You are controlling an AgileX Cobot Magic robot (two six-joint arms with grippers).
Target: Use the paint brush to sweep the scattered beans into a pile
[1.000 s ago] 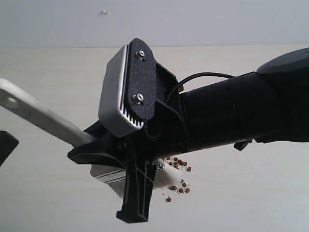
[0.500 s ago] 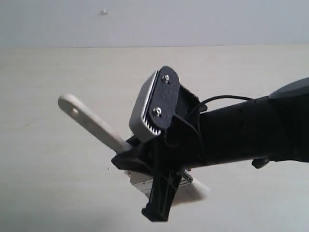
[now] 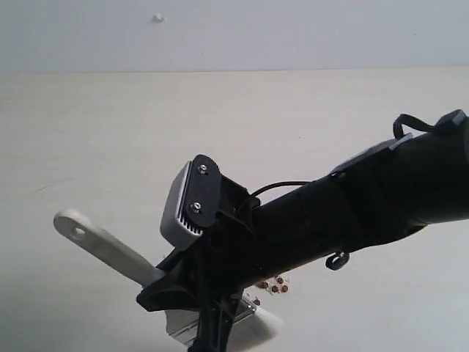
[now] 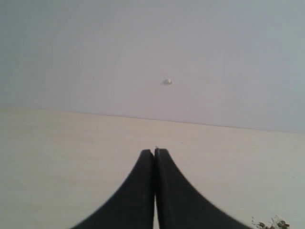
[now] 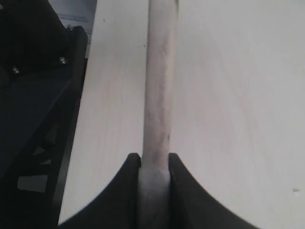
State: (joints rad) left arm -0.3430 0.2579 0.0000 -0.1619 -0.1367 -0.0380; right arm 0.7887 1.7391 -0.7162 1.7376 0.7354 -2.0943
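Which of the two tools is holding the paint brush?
The right tool: its jaws clamp the paint brush by the handle. The left tool is shut with nothing between its jaws.

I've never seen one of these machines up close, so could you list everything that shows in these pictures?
paint brush: one; pale wooden handle, silver ferrule, off-white bristles; low over the table, held by its handle.
beans: a few showing, reddish-brown; on the table by the bristles; the arm may hide more.
table: one, pale wood.
wall: grey-white, behind the table, with one small white speck.
right arm: one, black, reaching in from the right, carrying a silver-and-black camera box.
right gripper: black, shut on the brush handle.
left gripper: black, shut, holding nothing.
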